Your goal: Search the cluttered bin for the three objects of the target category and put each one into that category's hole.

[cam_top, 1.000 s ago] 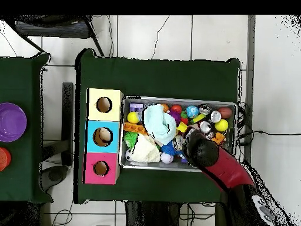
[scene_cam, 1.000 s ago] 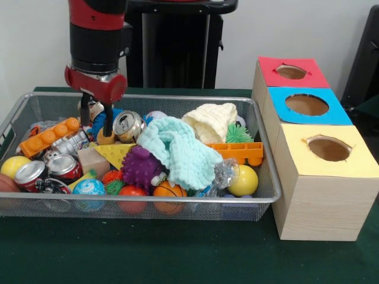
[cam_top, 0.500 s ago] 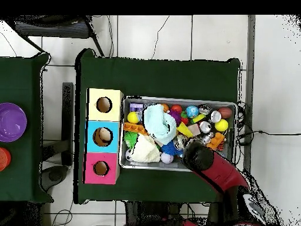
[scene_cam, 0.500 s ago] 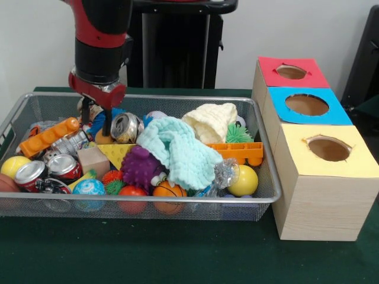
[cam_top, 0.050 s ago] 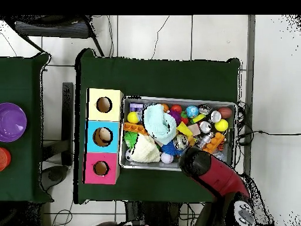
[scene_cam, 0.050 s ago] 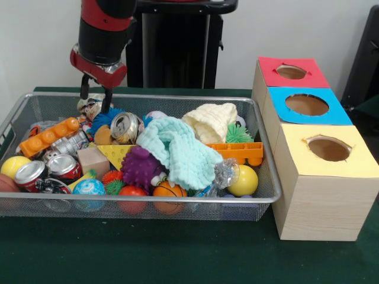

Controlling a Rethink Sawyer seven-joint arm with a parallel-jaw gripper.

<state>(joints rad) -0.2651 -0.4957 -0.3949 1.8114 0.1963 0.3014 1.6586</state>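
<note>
A wire bin point(scene_cam, 0.050 s ago: 177, 96) holds a jumble of toys, cloths and cans. My gripper point(scene_cam, 0.050 s ago: 95, 99) hangs open above the bin's far left corner, with nothing between its fingers. Just below it lie a crumpled silver can point(scene_cam, 0.050 s ago: 127, 126), a blue tuft and an orange block point(scene_cam, 0.050 s ago: 48, 136). Two red cans point(scene_cam, 0.050 s ago: 64, 167) lie at the near left. A teal cloth point(scene_cam, 0.050 s ago: 177, 148) and a cream cloth point(scene_cam, 0.050 s ago: 212, 120) cover the middle. To the right stand a red box point(scene_cam, 0.050 s ago: 269, 68), a blue box point(scene_cam, 0.050 s ago: 278, 112) and a yellow box point(scene_cam, 0.050 s ago: 296, 154), each with a round hole. In the overhead view the arm point(cam_top, 0.050 s ago: 206, 170) hides the gripper.
A purple spiky ball point(scene_cam, 0.050 s ago: 141, 167), a yellow ball point(scene_cam, 0.050 s ago: 244, 180), a yellow wedge point(scene_cam, 0.050 s ago: 115, 154), a wooden block point(scene_cam, 0.050 s ago: 93, 160) and an orange brick point(scene_cam, 0.050 s ago: 240, 152) fill the bin's front. A purple bowl point(cam_top, 0.050 s ago: 12, 122) sits on a separate table in the overhead view.
My gripper has moved away from the silver can and drawn back toward the bin's far rim. It came away with nothing in it.
</note>
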